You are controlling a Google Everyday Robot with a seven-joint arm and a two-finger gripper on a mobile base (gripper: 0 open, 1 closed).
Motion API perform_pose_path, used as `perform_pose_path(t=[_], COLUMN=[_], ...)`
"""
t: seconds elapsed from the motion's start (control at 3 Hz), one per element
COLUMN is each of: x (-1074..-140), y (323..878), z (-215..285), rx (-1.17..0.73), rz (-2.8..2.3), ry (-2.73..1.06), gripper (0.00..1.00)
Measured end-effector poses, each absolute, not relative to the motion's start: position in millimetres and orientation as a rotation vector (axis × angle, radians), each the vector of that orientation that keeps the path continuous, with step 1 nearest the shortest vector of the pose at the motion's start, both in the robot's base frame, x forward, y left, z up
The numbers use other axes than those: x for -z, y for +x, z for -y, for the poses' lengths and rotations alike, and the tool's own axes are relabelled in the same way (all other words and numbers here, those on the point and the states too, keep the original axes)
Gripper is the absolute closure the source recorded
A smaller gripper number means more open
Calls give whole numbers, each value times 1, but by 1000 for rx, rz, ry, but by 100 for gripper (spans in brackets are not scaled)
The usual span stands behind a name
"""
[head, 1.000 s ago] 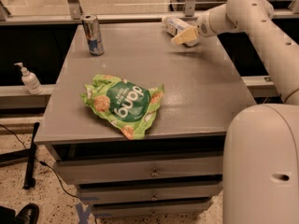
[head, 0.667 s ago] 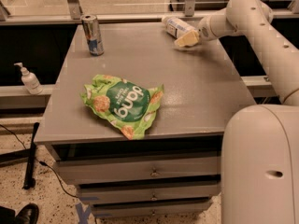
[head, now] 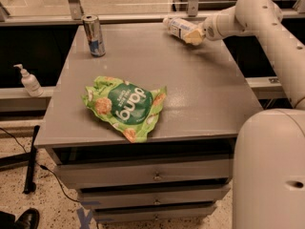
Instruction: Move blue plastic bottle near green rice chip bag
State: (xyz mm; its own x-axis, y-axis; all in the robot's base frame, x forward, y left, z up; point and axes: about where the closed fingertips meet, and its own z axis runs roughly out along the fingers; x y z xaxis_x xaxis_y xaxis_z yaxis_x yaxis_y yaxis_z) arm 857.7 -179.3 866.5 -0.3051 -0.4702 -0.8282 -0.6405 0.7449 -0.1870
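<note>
Three things on the counter: the bottle lies on its side at the far edge, with the gripper right up against its right end. Can't tell if the jaws are pinching it. The bag sits front-centre, well apart, and a can stands far left.

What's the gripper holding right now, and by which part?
Cannot be told. The gripper is at the base end of the blue plastic bottle, which lies on its side.
</note>
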Motion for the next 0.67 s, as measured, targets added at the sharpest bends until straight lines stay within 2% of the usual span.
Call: perform_pose_path(t=[0.33,0.67], x=[-879,-879], y=[823,762], z=[174,170], rx=[-293,-403], rz=[-1918,-1887], ry=[-936,-1105], gripper=[88,100])
